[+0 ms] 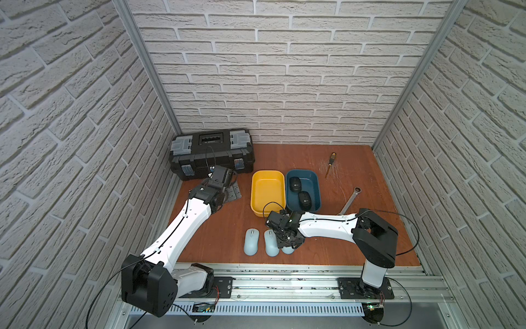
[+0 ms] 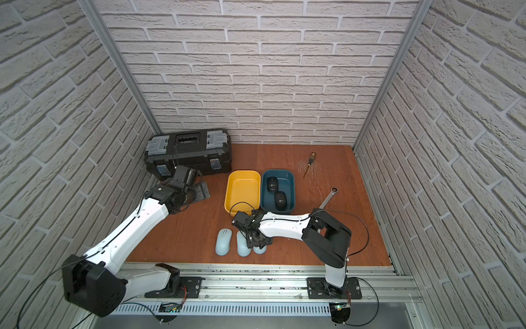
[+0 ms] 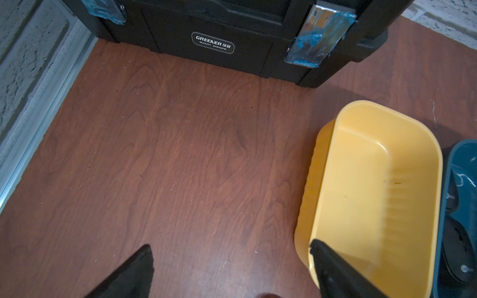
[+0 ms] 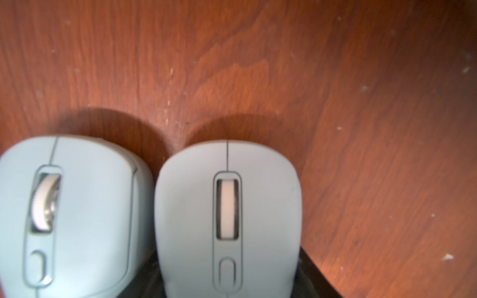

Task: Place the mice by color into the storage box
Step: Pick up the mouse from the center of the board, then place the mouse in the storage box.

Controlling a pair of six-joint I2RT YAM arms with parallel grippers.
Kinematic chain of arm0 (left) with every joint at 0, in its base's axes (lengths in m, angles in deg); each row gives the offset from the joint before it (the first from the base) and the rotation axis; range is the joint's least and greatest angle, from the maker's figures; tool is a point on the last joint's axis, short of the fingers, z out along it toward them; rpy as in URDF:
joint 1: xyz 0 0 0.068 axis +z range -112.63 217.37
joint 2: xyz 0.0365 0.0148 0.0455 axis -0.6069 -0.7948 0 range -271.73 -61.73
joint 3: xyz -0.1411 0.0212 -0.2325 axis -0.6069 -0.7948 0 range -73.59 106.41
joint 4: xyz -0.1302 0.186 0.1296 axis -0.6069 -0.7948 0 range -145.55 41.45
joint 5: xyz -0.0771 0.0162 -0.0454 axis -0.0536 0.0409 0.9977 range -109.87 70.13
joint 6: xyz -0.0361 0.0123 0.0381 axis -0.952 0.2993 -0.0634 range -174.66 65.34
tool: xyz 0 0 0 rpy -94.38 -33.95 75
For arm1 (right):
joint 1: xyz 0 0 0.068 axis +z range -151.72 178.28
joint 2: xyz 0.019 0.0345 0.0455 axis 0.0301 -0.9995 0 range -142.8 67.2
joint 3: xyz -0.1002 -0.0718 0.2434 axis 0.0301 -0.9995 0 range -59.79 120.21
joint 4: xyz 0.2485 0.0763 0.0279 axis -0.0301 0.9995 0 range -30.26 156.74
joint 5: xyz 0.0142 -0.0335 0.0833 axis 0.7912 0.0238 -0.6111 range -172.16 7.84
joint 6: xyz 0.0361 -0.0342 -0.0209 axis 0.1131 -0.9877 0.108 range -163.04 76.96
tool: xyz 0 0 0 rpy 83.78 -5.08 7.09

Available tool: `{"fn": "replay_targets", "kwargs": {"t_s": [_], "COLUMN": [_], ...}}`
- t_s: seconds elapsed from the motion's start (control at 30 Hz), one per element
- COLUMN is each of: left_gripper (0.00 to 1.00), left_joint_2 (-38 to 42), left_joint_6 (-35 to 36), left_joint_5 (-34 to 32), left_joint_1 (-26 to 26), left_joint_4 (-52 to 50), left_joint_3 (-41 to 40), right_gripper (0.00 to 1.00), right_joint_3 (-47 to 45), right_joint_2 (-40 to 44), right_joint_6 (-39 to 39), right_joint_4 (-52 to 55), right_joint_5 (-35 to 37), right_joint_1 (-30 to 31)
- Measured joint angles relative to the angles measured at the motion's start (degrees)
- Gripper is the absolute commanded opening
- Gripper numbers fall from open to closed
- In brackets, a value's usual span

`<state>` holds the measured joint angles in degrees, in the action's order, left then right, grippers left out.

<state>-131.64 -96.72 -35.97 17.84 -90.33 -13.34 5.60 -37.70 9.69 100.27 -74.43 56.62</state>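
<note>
Right gripper [image 1: 288, 244] lowered, clamping blue mouse [image 4: 228, 219]

A black Greener toolbox [image 1: 212, 153] sits shut at the table's [image 1: 355, 242] far corner, just beyond the left claw [image 3: 229, 271]. Well beyond the right claw [image 1: 287, 242], a yellow-and-black-handled screwdriver [image 1: 330, 163] lies on scratched wood; a steel ratchet wrench [image 1: 350, 200] lies nearer it, angled beside that arm.

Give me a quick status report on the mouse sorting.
Right gripper shut on a blue mouse. Left gripper open, idle by the yellow bin. Both black mice in the blue bin. A neighbouring blue mouse sits very close alongside.
</note>
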Motion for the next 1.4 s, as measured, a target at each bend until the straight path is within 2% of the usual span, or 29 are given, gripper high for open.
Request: {"fn": "replay_targets", "kwargs": {"t_s": [0.3,0.5,0.67,0.87,1.07,1.2,1.4], "left_gripper": [0.97,0.97,0.97,0.97,0.97,0.97,0.97], "left_joint_2": [0.1,0.1,0.1,0.8,1.2,1.2,1.2], "left_joint_6": [0.0,0.0,0.0,-0.1,0.0,0.0,0.0], "left_joint_5": [0.1,0.7,1.0,1.3,1.6,1.7,2.3], "left_joint_1": [0.3,0.3,0.3,0.3,0.7,1.2,1.9], "left_joint_4": [0.2,0.2,-0.9,-1.9,-2.2,-2.3,-2.1], "left_joint_3": [0.0,0.0,0.8,2.4,2.4,2.4,2.4], "right_gripper": [0.48,0.48,0.48,0.48,0.48,0.48,0.48], "right_joint_3": [2.1,13.4,23.1,40.5,55.8,59.0,59.1], "right_joint_2": [4.0,6.3,5.3,-7.0,-23.9,-29.4,-30.9], "right_joint_6": [-2.9,-7.8,-14.1,-21.9,-27.1,-28.3,-29.0], "right_joint_4": [7.9,12.9,12.5,10.7,10.3,10.7,10.7], "right_joint_5": [3.0,5.6,5.9,4.9,2.4,1.2,-0.7], "right_joint_1": [0.0,-1.6,-7.3,-15.3,-18.5,-19.6,-20.9]}}
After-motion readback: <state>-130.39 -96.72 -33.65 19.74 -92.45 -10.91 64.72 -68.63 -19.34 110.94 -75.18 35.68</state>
